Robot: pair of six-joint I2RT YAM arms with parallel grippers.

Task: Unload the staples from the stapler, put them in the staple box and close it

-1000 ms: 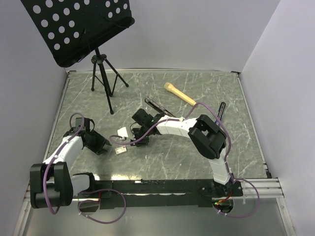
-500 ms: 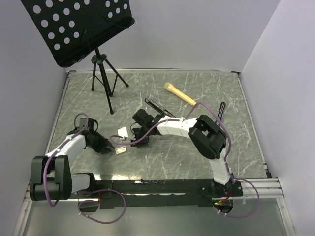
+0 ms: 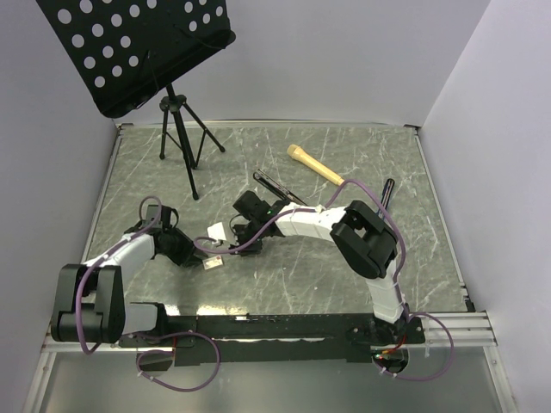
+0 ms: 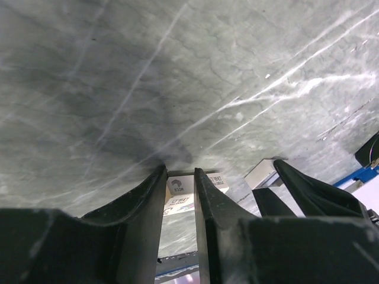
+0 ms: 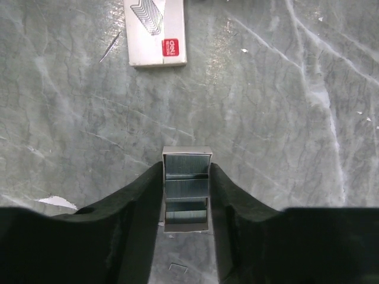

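The black stapler (image 3: 280,188) lies behind my right arm, touched by neither gripper. My right gripper (image 3: 231,234) is low on the table; in the right wrist view it (image 5: 186,167) is shut on a small white tray (image 5: 186,220) holding silvery strips of staples (image 5: 186,188). I cannot pick out a single loose strip. My left gripper (image 3: 191,255) is low on the table left of it. In the left wrist view it (image 4: 180,173) stands narrowly open and empty, with a printed white staple box (image 4: 180,190) just past its tips.
The staple box also shows ahead of the tray in the right wrist view (image 5: 155,32). A wooden-handled tool (image 3: 314,163) and a black pen (image 3: 387,191) lie at the back right. A music stand's tripod (image 3: 181,129) stands at the back left.
My left gripper has moved right and forward towards the staple box. The right arm has barely moved.
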